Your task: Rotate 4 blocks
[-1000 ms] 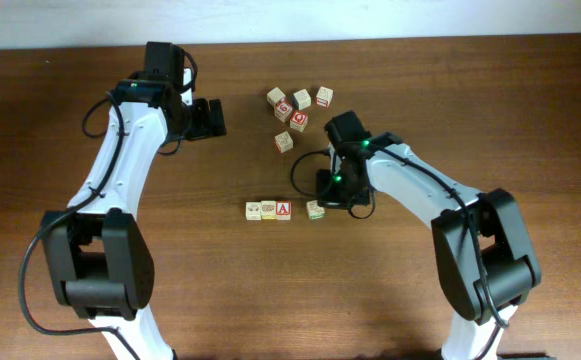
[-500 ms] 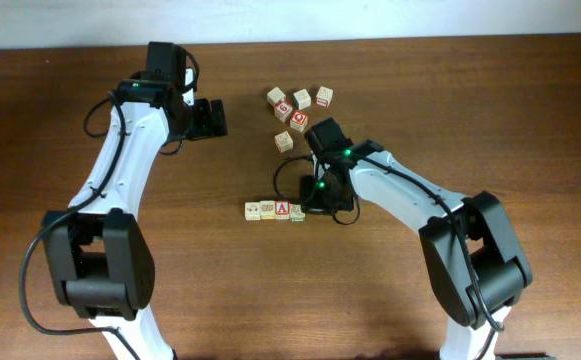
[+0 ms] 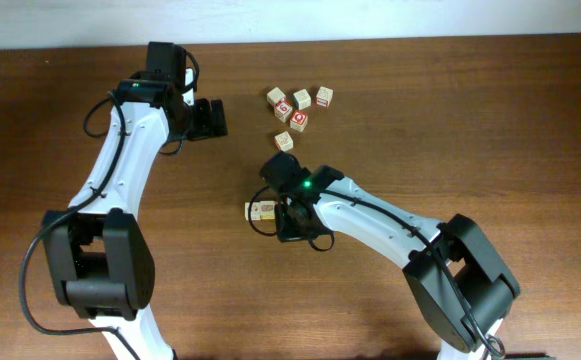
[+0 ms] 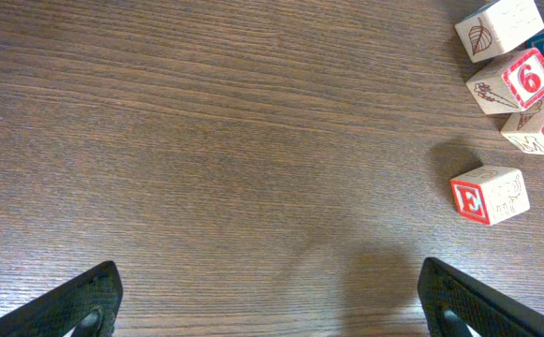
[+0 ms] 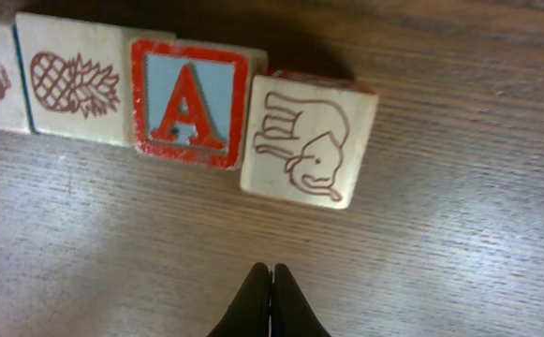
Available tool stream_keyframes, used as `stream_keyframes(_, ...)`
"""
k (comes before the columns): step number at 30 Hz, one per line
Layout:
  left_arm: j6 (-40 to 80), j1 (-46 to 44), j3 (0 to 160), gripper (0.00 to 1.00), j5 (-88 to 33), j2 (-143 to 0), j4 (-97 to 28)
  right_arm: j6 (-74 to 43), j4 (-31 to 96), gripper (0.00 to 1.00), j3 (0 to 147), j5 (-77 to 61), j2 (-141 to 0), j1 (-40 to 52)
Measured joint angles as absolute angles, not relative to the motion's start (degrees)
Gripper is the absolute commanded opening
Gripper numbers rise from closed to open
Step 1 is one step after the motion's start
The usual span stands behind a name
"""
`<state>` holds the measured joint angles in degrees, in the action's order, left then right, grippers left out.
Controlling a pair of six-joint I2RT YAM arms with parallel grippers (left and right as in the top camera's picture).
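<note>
Wide-apart fingers [image 4: 75, 304], red-E cube [image 4: 490, 195] right

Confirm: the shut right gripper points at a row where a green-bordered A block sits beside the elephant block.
No: the right wrist view shows the A block bordered red, not green. It does sit beside the elephant block, the shut right gripper pointing toward them.

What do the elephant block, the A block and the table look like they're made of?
Elephant block: pale unfinished-looking wood, faint grain, outline printed in brown. A block: likely the same wood, face painted red and light blue, edges slightly worn. Table: dark brown wood grain, matte; solid wood or laminate cannot be told.
</note>
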<state>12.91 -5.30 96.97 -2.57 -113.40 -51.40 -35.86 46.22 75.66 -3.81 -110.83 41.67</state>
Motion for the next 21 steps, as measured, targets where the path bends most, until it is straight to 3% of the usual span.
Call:
stream_keyframes(14,12.9,-5.3,97.0,0.99,-2.6,-113.4,-51.4,-36.0,42.5,0.04,75.7,1.1,-110.8,41.7)
stream_keyframes(21,12.9,-5.3,97.0,0.99,-2.5,-113.4,-51.4,-34.7,47.1,0.04,77.0,-1.5,-111.2,41.7)
